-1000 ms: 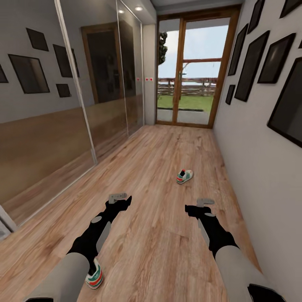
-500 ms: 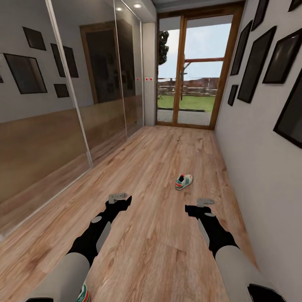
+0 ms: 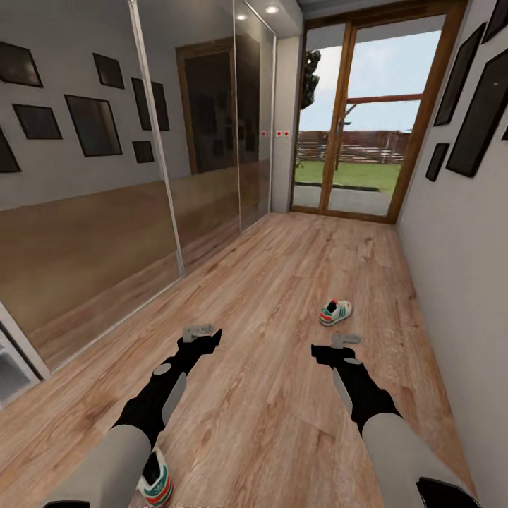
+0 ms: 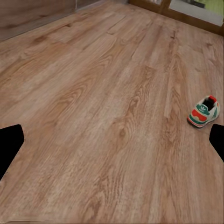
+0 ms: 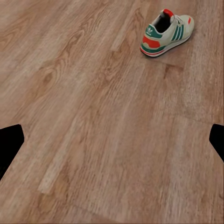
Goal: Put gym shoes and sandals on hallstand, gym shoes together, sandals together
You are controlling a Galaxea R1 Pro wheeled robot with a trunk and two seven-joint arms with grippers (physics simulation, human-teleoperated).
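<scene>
One gym shoe (image 3: 335,312), cream with green stripes and a red-orange heel, lies on the corridor floor (image 3: 268,282) just ahead of my right gripper (image 3: 344,341). It also shows in the left wrist view (image 4: 204,112) and the right wrist view (image 5: 166,33). The other gym shoe (image 3: 155,482) lies close by under my left forearm, partly hidden. My left gripper (image 3: 200,331) and right gripper hover above the planks, both open and empty, black fingertips (image 4: 9,144) (image 5: 9,144) wide apart. The sandals and the hallstand are out of view.
Mirrored wardrobe doors (image 3: 141,197) line the left side. A grey wall with dark picture frames (image 3: 466,212) runs close on the right. A glazed wooden door (image 3: 367,127) closes the far end. A pale grey edge (image 3: 8,370) shows at far left.
The whole view has swung left, so the far gym shoe now sits further right in the picture. Both arms keep the same pose. The shoes have not moved on the floor.
</scene>
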